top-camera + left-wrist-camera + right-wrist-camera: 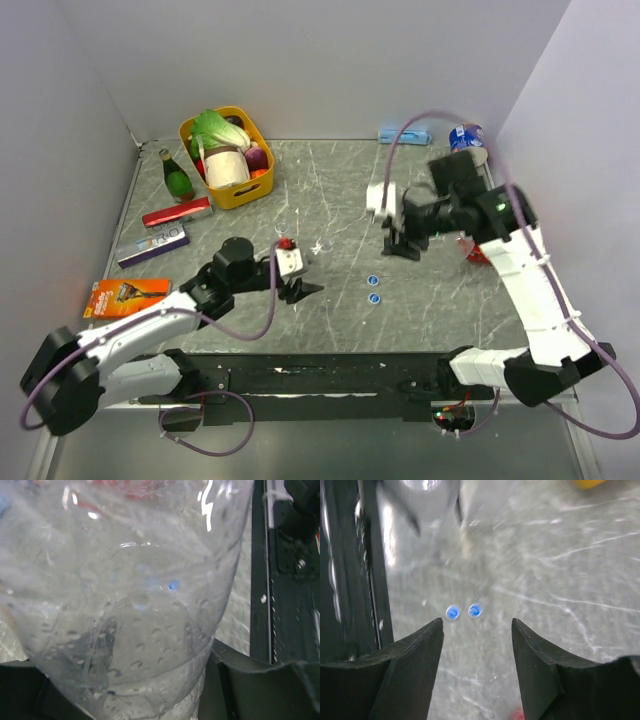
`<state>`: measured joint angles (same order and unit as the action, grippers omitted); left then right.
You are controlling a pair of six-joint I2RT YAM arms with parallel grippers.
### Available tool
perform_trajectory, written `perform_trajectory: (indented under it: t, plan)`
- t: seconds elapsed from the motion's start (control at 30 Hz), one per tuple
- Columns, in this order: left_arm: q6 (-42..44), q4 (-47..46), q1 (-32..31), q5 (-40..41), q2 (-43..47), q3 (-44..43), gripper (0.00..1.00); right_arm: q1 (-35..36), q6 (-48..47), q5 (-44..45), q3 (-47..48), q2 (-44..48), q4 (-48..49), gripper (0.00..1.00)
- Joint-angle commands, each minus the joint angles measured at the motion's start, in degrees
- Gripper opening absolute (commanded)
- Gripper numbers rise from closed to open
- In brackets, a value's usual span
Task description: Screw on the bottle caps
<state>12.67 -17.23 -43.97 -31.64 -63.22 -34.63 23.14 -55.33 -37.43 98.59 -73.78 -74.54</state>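
Between left fingers [260,690], clear bottle [135,605], droplets [137,664] clinging

Cannot see the whole bottle [130,595] – cropped at top and left in the left wrist view, masking most of the fingers [260,690]. Cannot read the marks on two caps [452,612] [474,611] – too small, smeared, right wrist view

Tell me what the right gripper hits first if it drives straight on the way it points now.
Probably the table, right by two blue caps: the right gripper, open, aims nearly at one cap, the other cap just beside it. Nothing stands in between, though depth is unclear.
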Motion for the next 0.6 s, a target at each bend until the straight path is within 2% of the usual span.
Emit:
perform_trajectory:
  t: [0.0,0.07,0.1,0.2,0.33,0.57]
  plan:
    - [3.07,4.22,0.02,0.43,5.99,3.42,0.01,4.79,-20.46,6.13,-16.79,2.14,4.4,0.6]
    - [2.28,5.8,0.11,2.36,8.28,4.31,0.01,6.91,-25.85,8.24,-23.05,3.28,7.12,0.57]
    - [0.97,6.68,0.28,2.98,8.99,4.22,0.01,8.58,-30.23,10.25,-29.53,3.64,11.74,0.56]
    - [-1.15,10.63,1.25,3.69,11.18,3.96,0.01,10.26,-38.85,12.81,-39.65,3.99,18.79,0.57]
    - [-1.5,14.24,2.21,3.6,12.6,3.52,0.01,11.67,-44.42,13.43,-45.76,0.41,24.16,0.57]
    - [-3.53,14.25,3.97,2.19,12.33,2.55,0.01,12.28,-46.44,14.84,-49.1,-5.58,28.66,0.55]
